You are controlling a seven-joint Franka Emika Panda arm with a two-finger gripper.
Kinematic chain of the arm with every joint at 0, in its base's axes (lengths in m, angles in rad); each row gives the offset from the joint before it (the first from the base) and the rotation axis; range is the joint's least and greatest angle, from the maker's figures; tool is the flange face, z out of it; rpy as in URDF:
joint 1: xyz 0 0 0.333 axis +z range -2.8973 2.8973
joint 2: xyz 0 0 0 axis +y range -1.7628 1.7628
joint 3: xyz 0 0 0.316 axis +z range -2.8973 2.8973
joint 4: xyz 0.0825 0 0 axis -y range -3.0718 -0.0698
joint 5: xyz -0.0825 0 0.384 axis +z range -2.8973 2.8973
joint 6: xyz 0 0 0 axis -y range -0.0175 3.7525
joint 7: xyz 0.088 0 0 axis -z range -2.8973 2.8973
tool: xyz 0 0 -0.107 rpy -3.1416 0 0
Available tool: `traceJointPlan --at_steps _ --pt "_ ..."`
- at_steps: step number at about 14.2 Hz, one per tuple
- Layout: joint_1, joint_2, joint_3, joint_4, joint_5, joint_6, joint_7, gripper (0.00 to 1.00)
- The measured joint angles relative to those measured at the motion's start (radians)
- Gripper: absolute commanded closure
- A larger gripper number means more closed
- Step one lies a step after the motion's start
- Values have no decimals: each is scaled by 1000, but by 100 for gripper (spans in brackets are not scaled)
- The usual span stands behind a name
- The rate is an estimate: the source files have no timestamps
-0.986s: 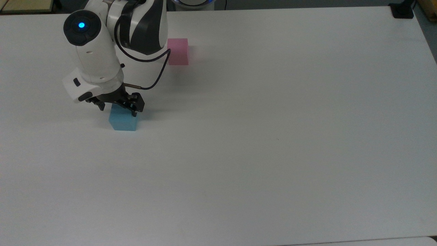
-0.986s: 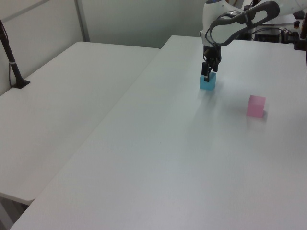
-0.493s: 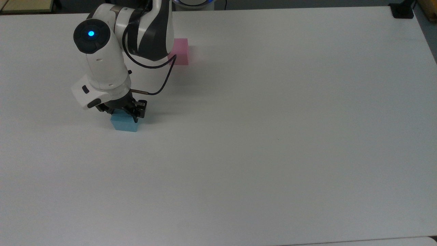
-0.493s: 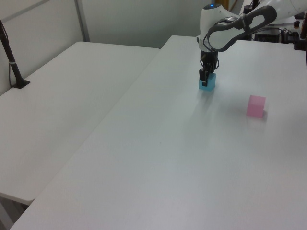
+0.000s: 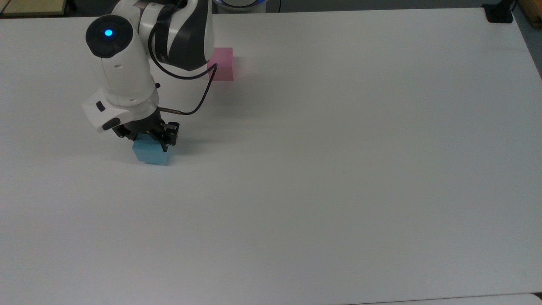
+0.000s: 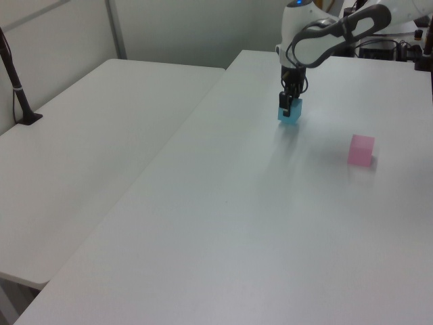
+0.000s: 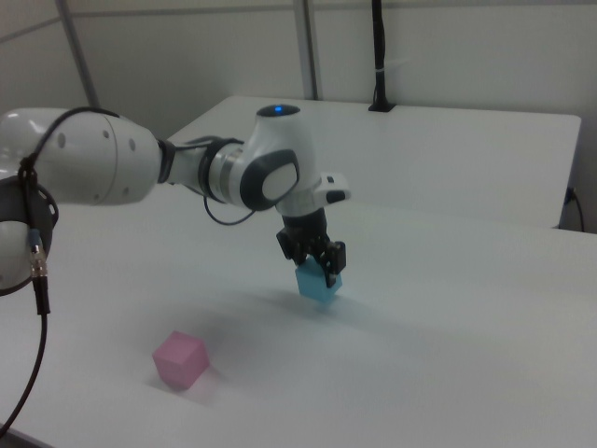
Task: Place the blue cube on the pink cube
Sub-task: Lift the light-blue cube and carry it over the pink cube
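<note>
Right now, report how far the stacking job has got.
Done: the gripper has shut on the blue cube, which the right view shows lifted just clear of the table. In hand: the carry. Left: moving it over the pink cube, which sits apart with nothing on it, and setting it down.

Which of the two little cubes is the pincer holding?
The blue cube: the pincer grips it just off the table, while the pink cube sits alone, apart.

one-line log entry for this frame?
phase: lift | gripper: shut on blue cube | cube: just off table | pink cube: apart, bare
</note>
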Motion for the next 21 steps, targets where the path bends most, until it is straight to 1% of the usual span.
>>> traceJointPlan --at_steps 1,2,6,8,11,12,13,14,16,21 --pt "0 -14 0 27 0 -47 0 71" --pt "0 -42 0 75 0 -132 0 71" --pt "-7 -148 -1 225 0 -393 0 70" --pt "-11 -166 -1 270 0 -450 -3 69" --pt "-11 -175 2 267 0 -451 -5 69" --pt "-11 -193 5 244 0 -451 -6 69" --pt "-8 -235 9 191 0 -451 -6 69" --pt "-4 -301 13 111 0 -447 -6 69" --pt "15 -410 15 -16 0 -444 -15 69" --pt "107 -721 19 -379 0 -429 -17 69"
